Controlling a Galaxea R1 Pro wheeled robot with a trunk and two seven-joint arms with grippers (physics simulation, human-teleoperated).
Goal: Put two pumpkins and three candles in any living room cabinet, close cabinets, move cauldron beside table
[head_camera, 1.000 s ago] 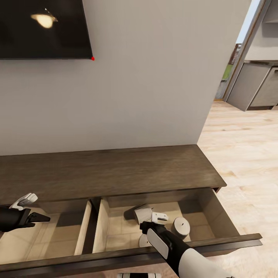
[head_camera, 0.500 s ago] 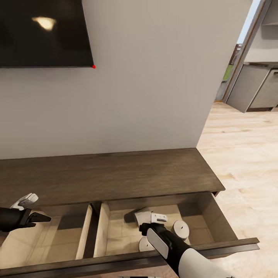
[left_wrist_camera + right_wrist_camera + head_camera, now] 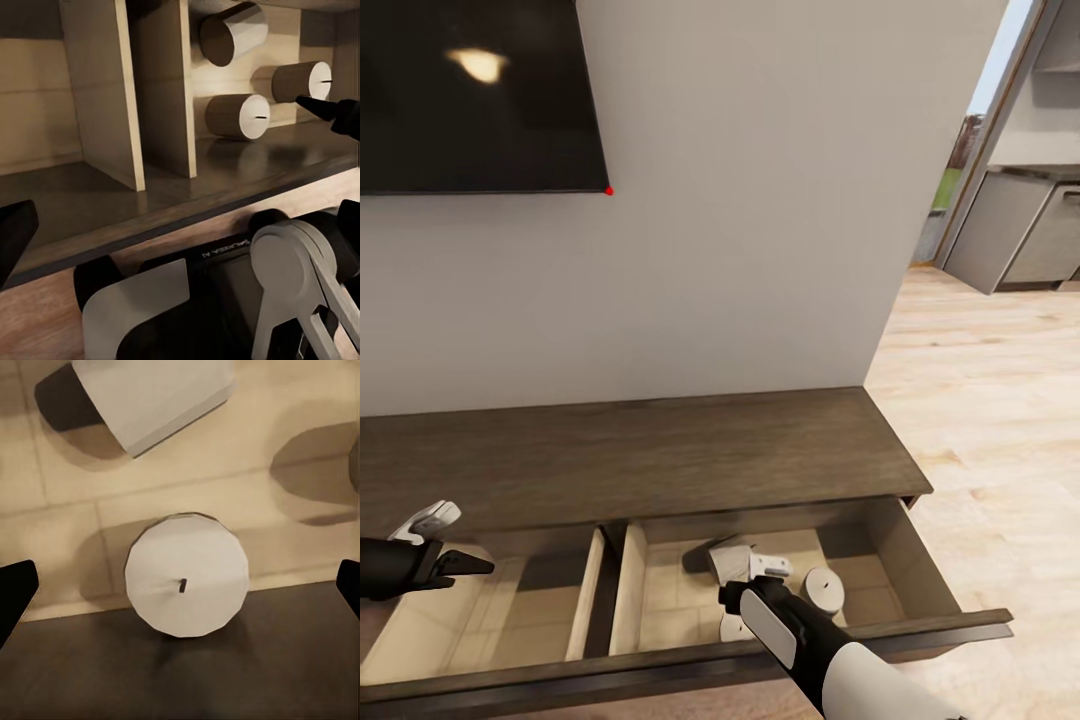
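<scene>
Three squat white cylinder candles sit in the dark-brown wood cabinet's open drawer at five o'clock, right gripper spread above, empty.

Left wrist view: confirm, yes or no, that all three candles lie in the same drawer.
Yes, three candles lie together in one drawer, right of the divider.
</scene>
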